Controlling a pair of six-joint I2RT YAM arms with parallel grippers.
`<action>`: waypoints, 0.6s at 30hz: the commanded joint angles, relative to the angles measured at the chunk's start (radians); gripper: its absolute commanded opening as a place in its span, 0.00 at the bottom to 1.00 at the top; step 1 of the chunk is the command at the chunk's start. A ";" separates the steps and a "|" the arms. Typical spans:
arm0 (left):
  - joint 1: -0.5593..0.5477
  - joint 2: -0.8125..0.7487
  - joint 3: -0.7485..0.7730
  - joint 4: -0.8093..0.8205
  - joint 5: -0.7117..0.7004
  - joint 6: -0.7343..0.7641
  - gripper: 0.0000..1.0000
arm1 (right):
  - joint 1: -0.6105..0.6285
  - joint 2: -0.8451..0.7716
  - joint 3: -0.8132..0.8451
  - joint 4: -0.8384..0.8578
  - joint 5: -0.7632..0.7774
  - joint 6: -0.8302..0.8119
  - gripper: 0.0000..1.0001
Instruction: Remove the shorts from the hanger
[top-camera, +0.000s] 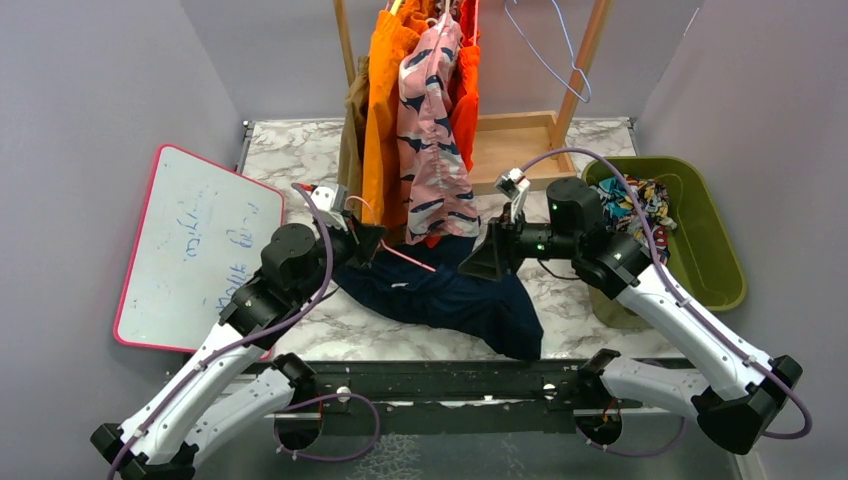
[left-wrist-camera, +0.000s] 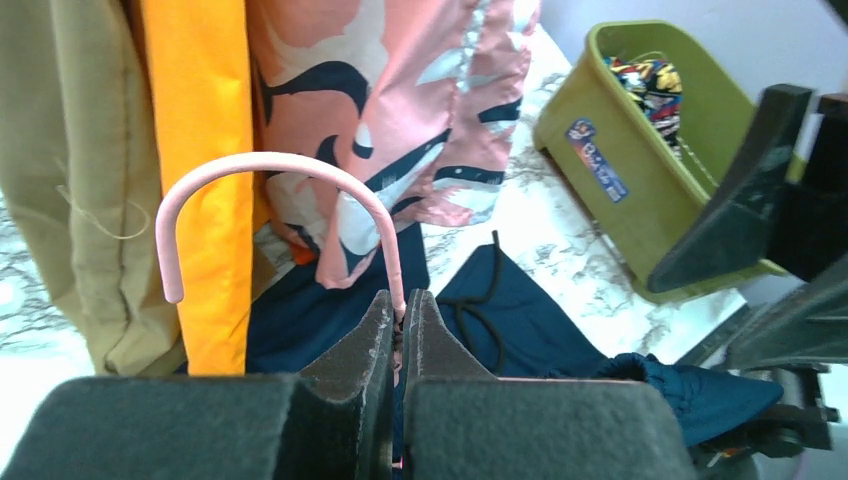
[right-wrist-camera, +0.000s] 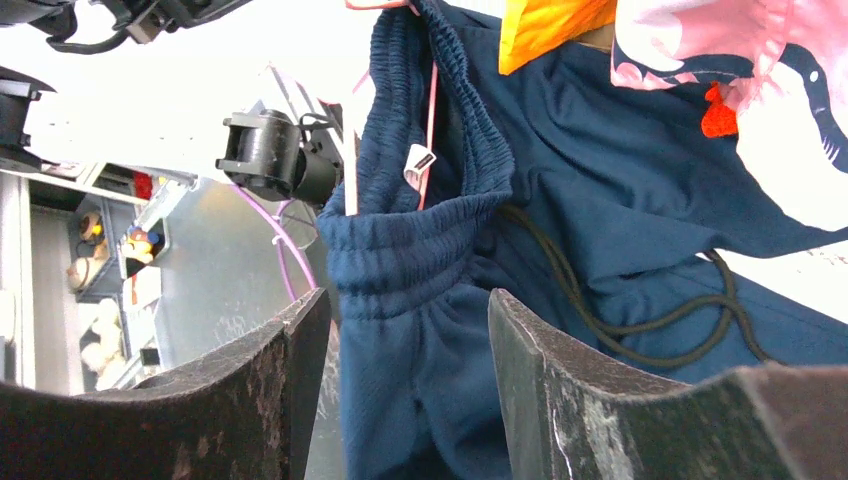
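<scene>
Left gripper (left-wrist-camera: 403, 330) clamps the pink hanger (left-wrist-camera: 270, 165) between its jaws; right gripper (right-wrist-camera: 410, 350) gapes astride the navy shorts (right-wrist-camera: 620, 200) at the waistband, still threaded on it, so removal looks barely half done.

This is looking like a robotics lab test cell. Plain lilac-grey panels (top-camera: 100, 80) are boxing in a marble-patterned table (top-camera: 290, 150). A black rail (top-camera: 450, 380) along the bottom edge is carrying the left arm (top-camera: 200, 385) and right arm (top-camera: 690, 320), and a scribbled whiteboard (top-camera: 195, 250) is showing at left.
</scene>
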 joint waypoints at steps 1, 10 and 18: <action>0.000 0.022 0.069 -0.100 -0.128 0.079 0.00 | 0.006 -0.008 0.032 -0.018 0.023 -0.003 0.60; -0.006 0.085 0.184 -0.146 -0.363 0.165 0.00 | 0.098 0.111 0.159 -0.064 0.156 -0.042 0.57; -0.010 0.121 0.136 -0.135 -0.226 0.069 0.00 | 0.290 0.278 0.289 -0.101 0.489 -0.079 0.50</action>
